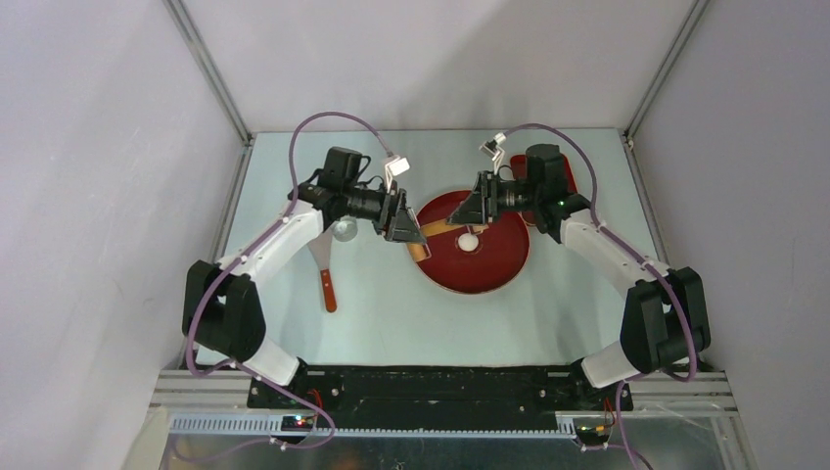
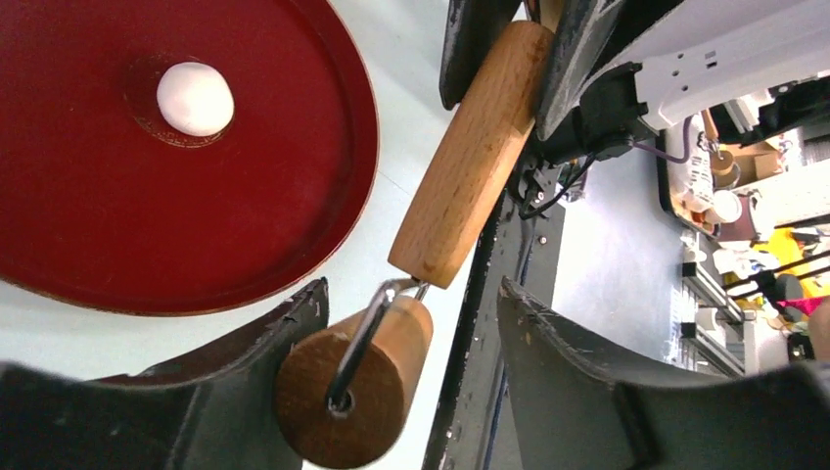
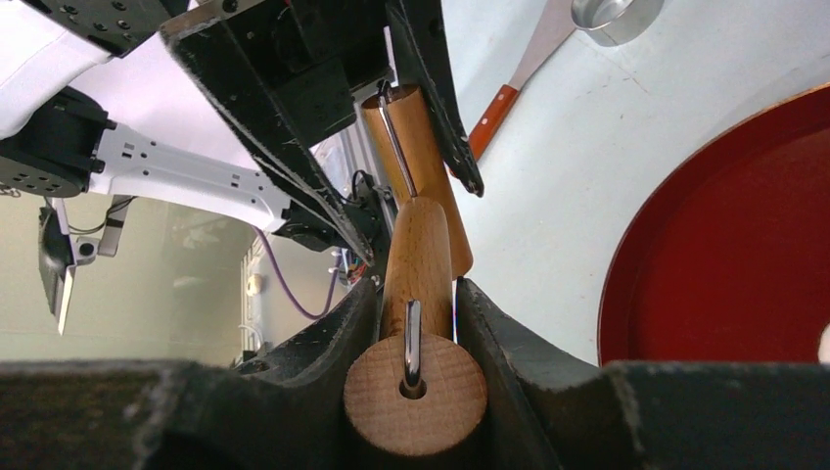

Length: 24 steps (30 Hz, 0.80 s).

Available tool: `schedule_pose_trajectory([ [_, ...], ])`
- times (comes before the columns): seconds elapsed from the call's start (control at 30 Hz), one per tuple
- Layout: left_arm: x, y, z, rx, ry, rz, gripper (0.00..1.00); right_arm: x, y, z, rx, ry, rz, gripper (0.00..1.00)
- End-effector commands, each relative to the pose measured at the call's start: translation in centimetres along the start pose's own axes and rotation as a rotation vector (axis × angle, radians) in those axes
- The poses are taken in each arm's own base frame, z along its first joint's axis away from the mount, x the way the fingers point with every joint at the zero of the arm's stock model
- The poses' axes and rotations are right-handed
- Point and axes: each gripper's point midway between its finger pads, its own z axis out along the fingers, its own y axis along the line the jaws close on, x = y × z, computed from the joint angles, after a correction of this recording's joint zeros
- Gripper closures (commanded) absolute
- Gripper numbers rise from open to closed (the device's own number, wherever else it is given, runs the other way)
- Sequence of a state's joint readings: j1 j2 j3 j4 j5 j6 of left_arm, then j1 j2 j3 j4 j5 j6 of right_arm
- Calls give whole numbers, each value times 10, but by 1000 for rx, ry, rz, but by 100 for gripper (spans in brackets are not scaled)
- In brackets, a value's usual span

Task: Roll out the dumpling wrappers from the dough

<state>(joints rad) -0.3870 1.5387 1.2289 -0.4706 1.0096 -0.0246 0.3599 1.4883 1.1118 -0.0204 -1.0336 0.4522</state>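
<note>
The dough is a small white ball (image 1: 469, 242) in the middle of the red plate (image 1: 489, 279); it also shows in the left wrist view (image 2: 195, 98) on the plate (image 2: 147, 225). No flat wrapper disc is in view. A wooden rolling pin (image 1: 423, 251) with a handle and small end rollers hangs between both grippers over the plate's left edge. My right gripper (image 3: 416, 286) is shut on one end of it (image 3: 415, 392). My left gripper (image 2: 411, 289) is open around the other roller (image 2: 347, 392), which rests against one finger (image 2: 284, 333).
A shiny metal ring cutter (image 1: 344, 230) sits left of the plate, also seen in the right wrist view (image 3: 612, 15). A scraper with a red-brown handle (image 1: 328, 289) lies beside it. The plate's left rim (image 3: 626, 245) is beneath the pin.
</note>
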Motion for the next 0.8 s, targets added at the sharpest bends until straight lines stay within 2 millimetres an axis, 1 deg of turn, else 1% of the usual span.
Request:
schedule_pose_trajectory([
  [0.0,-17,-15,1,72,-25,35,40,-14,23,0,-71,-15,-75,100],
  [0.03,-17,-15,1,77,-24,33,43,-13,24,0,-80,-10,-73,100],
  [0.07,-19,-17,1,87,-27,32,49,-12,25,1,-85,-6,-73,100],
  [0.1,-19,-18,1,92,-27,31,51,-11,27,2,-94,0,-68,100],
  [0.13,-20,-20,1,104,-28,32,57,-11,27,2,-101,-3,-75,100],
  [0.17,-21,-22,1,111,-27,31,61,-10,29,3,-108,2,-68,100],
  [0.27,-20,-30,2,146,-22,37,65,-9,29,6,-117,6,-68,100],
  [0.3,-19,-33,3,156,-19,43,69,-8,28,7,-116,8,-64,100],
  [0.33,-18,-36,4,169,-14,44,70,-8,27,7,-116,9,-62,100],
  [0.4,-16,-42,5,192,-7,49,67,-8,26,8,-114,10,-59,100],
  [0.43,-15,-43,6,197,-5,51,60,-8,26,8,-115,11,-57,100],
  [0.5,-14,-45,7,201,0,56,56,-8,25,8,-116,10,-53,100],
  [0.6,-11,-45,9,197,6,59,57,-8,25,8,-116,9,-53,100],
  [0.67,-10,-46,10,200,8,60,67,-8,25,8,-117,9,-54,100],
  [0.7,-10,-46,10,201,9,59,88,-8,25,8,-117,9,-54,100],
  [0.77,-10,-46,11,195,9,59,98,-8,22,8,-112,8,-50,100],
])
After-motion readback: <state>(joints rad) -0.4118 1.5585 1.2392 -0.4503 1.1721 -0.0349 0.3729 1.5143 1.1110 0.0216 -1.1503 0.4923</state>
